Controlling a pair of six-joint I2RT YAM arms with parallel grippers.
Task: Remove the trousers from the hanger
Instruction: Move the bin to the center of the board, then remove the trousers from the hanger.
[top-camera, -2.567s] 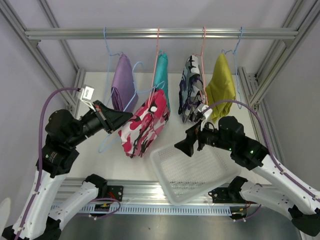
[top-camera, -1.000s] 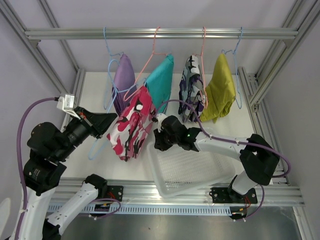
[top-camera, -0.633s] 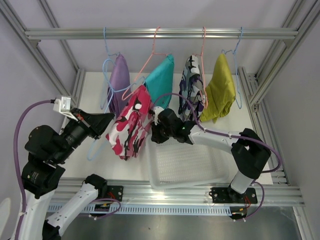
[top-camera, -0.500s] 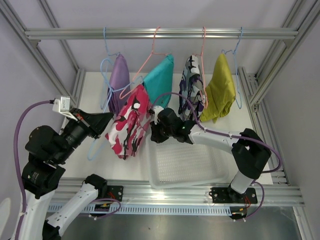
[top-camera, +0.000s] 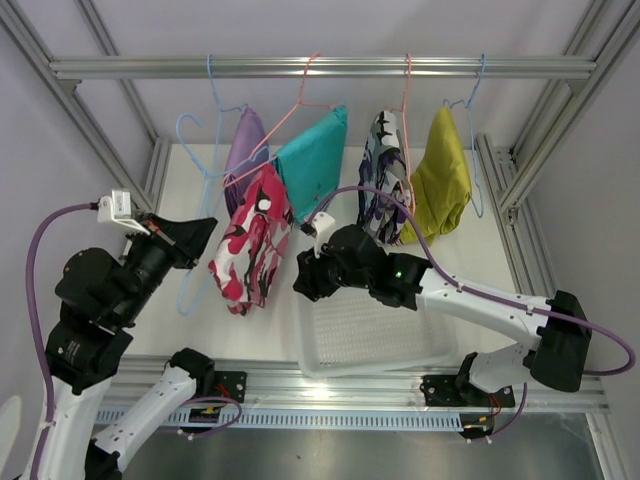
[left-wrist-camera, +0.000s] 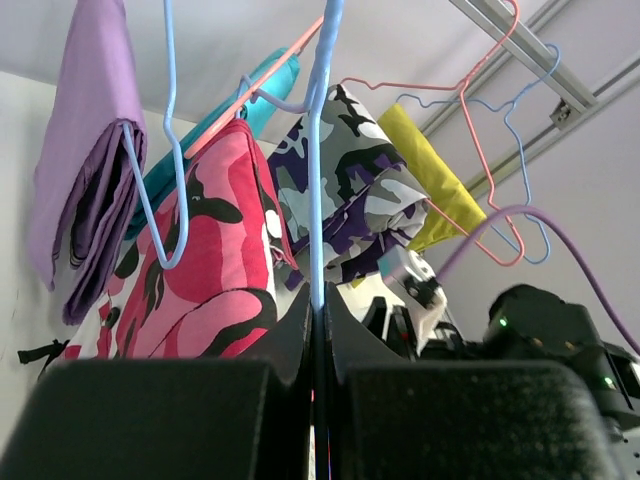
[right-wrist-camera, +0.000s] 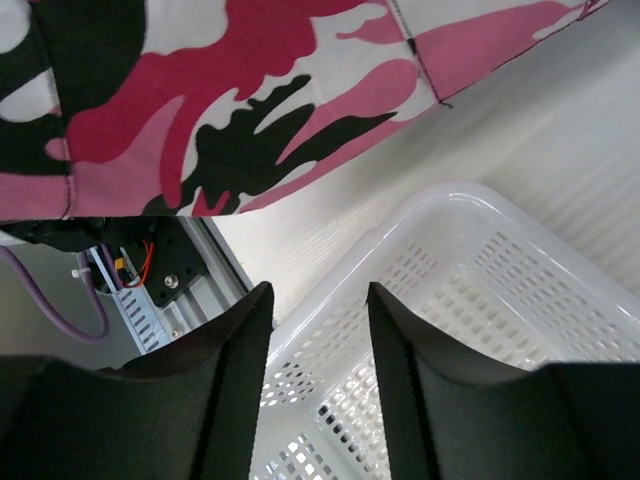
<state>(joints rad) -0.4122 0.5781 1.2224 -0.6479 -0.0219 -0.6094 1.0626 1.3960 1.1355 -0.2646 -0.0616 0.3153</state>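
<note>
Since 0.5 s ago the L gripper (top-camera: 198, 232) has drawn back to the left w/ the blue hanger (top-camera: 186, 270). The pink camo trousers (top-camera: 243, 250) have swung left with it. R arm's elbow has swung out to the right. L fingers are clamped tight on the hanger wire, which runs straight up from them in the wrist view. Pink camo pair hangs low, apparently on that hanger, in front of the lilac trousers (top-camera: 246, 140). Next along under the rail (top-camera: 500, 67): teal trousers (top-camera: 315, 160), tilted, then purple camo trousers (top-camera: 378, 175), then mustard trousers (top-camera: 443, 175). R gripper (top-camera: 300, 282) sits just right of the pink camo pair, over the left end of the white basket (top-camera: 400, 340). Its fingers are apart w/ nothing btw them. In its wrist view the pink camo cloth hangs just beyond the fingertips.
</note>
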